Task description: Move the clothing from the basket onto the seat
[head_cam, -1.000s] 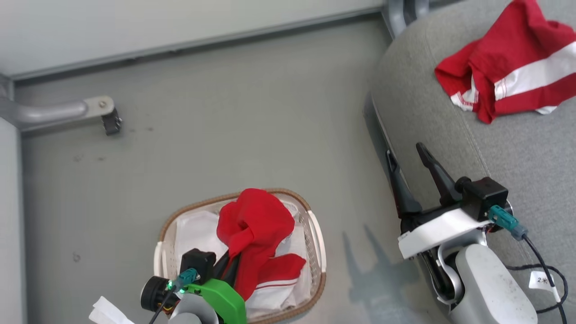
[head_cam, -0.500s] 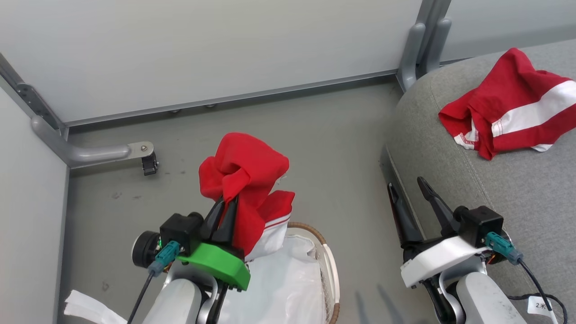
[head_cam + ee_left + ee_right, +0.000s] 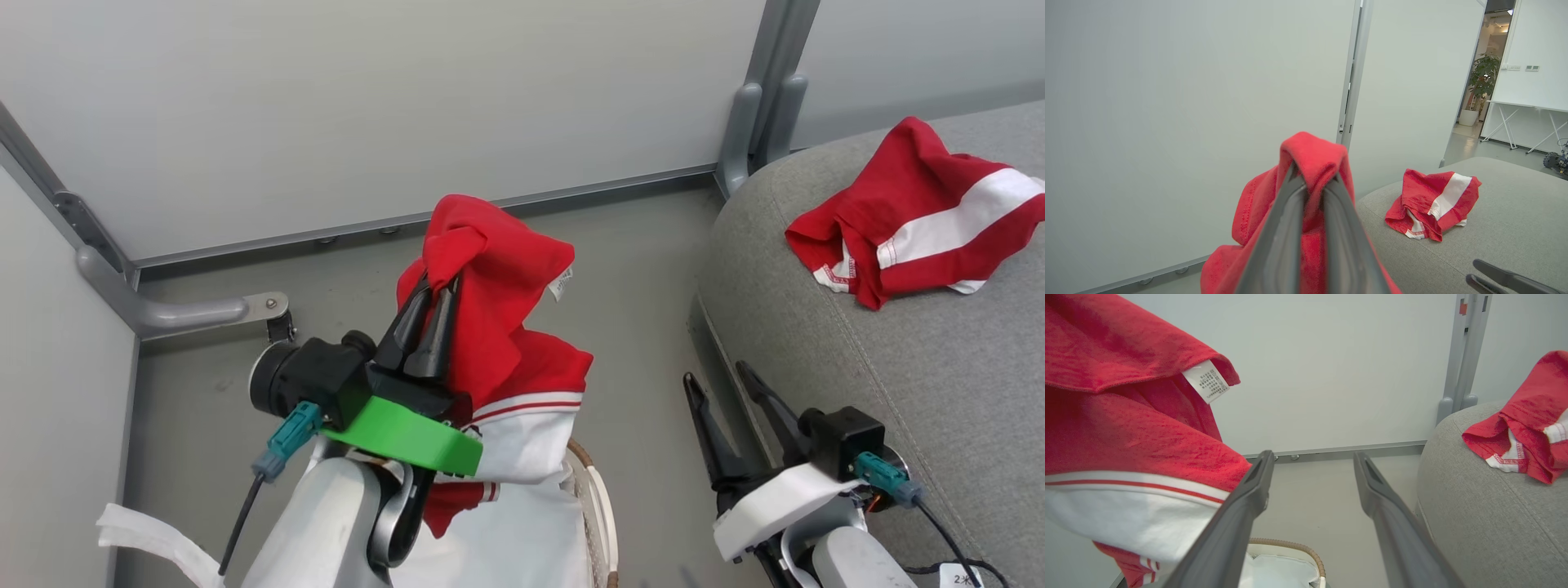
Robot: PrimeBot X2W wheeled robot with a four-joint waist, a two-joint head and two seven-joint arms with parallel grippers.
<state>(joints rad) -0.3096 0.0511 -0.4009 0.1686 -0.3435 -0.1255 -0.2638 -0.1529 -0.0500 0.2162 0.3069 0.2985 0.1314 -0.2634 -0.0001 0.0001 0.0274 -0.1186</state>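
My left gripper [image 3: 434,286] is shut on a red garment with a white stripe [image 3: 502,327], which hangs in the air above the basket [image 3: 589,490]. The left wrist view shows that garment [image 3: 1310,163] draped over the shut fingers [image 3: 1286,228]. A second red and white garment [image 3: 906,220] lies on the grey seat [image 3: 939,351], also seen as a garment [image 3: 1433,204] on the seat [image 3: 1494,228]. My right gripper [image 3: 722,380] is open and empty beside the seat's edge. The held garment [image 3: 1126,437] hangs left of the right fingers [image 3: 1384,506].
Pale partition walls [image 3: 367,106] with a grey post [image 3: 759,98] stand behind. A metal foot with a caster [image 3: 277,322] sits on the grey floor [image 3: 629,269] at the left. The basket's white liner [image 3: 1282,573] shows below.
My left gripper has lifted the red garment out of the basket and carried it up and to the right. The head camera has tilted up, so the basket has slid low in the view.
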